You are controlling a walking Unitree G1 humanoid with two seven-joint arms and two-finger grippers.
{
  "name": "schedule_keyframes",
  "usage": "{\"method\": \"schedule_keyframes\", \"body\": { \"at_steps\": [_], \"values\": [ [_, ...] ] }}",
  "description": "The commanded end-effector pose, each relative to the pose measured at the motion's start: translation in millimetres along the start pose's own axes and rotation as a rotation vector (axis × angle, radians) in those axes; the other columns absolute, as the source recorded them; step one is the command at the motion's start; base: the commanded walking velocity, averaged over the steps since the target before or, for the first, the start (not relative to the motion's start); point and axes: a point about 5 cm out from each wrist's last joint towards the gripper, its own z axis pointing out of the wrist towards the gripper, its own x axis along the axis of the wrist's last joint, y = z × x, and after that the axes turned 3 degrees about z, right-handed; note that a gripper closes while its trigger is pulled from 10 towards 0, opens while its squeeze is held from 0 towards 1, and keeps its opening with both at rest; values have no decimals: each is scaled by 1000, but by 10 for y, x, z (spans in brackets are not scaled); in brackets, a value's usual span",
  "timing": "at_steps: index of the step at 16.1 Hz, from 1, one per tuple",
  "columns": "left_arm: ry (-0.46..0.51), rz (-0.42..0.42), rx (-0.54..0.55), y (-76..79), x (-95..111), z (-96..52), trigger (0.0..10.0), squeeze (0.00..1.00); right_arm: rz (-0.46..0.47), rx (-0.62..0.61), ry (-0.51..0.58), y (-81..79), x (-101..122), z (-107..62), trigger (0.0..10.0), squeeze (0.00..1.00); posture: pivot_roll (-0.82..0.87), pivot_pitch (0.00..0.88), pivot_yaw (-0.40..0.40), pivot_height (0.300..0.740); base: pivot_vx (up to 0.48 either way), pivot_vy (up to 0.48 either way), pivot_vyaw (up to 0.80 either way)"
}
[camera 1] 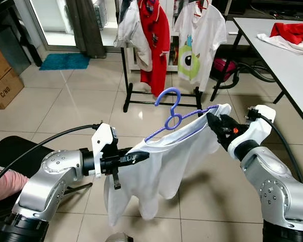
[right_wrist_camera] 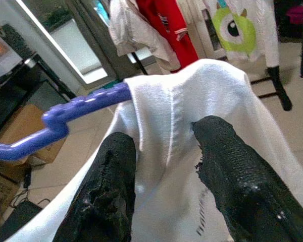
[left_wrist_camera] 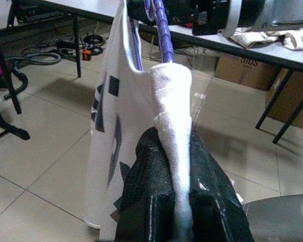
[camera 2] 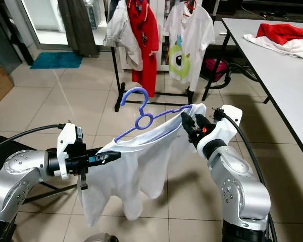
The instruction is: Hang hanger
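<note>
Clothes rack of black metal [camera 1: 126, 85], hung with a red shirt [camera 1: 156, 35] and a white monster-print T-shirt [camera 1: 199, 40], stands on the tiled floor beyond the robot, well apart from the white T-shirt [camera 1: 161, 166] stretched in the air between both arms on a purple plastic hanger [camera 1: 172, 118]. The left gripper [camera 1: 136, 157] is pinched tight on one shoulder of that T-shirt, its fingers [left_wrist_camera: 151, 191] squeezing a fold of cloth. The right gripper [camera 1: 215, 127] is open at the other shoulder by the hanger's end, its fingers [right_wrist_camera: 232, 166] spread on the fabric.
</note>
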Motion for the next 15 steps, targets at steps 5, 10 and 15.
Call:
{"method": "schedule_keyframes", "body": {
  "at_steps": [5, 10, 15],
  "values": [
    [12, 25, -3, 6, 65, -29, 0, 0, -2, -11, -2, 6, 7, 8, 2314, 0, 28, 16, 10, 740, 0, 0, 0],
    [10, 22, -7, 6, 63, -27, 0, 0, 6, -6, -3, 4, 4, 13, 0, 0, 30, 16, 10, 740, 0, 0, 0],
    [2, 20, -5, -2, 51, -42, 0, 0, 9, -5, 0, 4, 4, 6, 0, 0, 28, 18, 13, 740, 0, 0, 0]
  ]
}}
